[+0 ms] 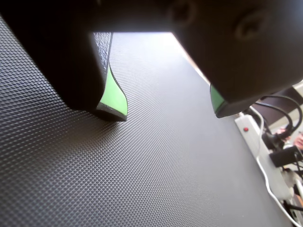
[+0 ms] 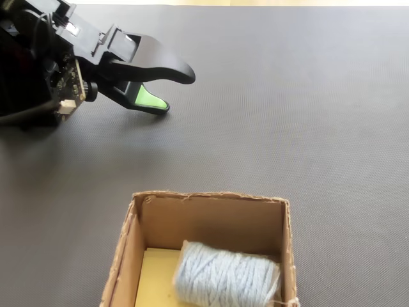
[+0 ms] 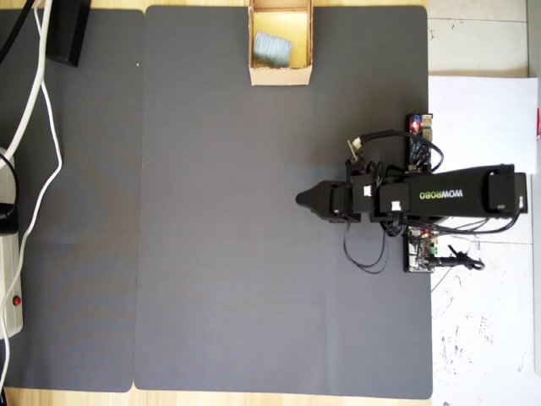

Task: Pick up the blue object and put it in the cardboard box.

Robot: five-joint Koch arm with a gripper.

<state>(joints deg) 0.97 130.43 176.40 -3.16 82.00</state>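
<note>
The blue object, a pale blue yarn roll, lies inside the cardboard box against its right wall in the fixed view. The overhead view shows the same roll in the box at the mat's top edge. My gripper is far from the box, low over the bare black mat. It stands open, its green-padded jaws apart with nothing between them. In the wrist view the gripper shows only mat in the gap. From overhead, the gripper points left from the arm at the right.
A white power strip with a red switch and cables lies past the mat's edge; overhead it is the power strip at far left. A black box sits top left. Circuit boards and wires flank the arm base.
</note>
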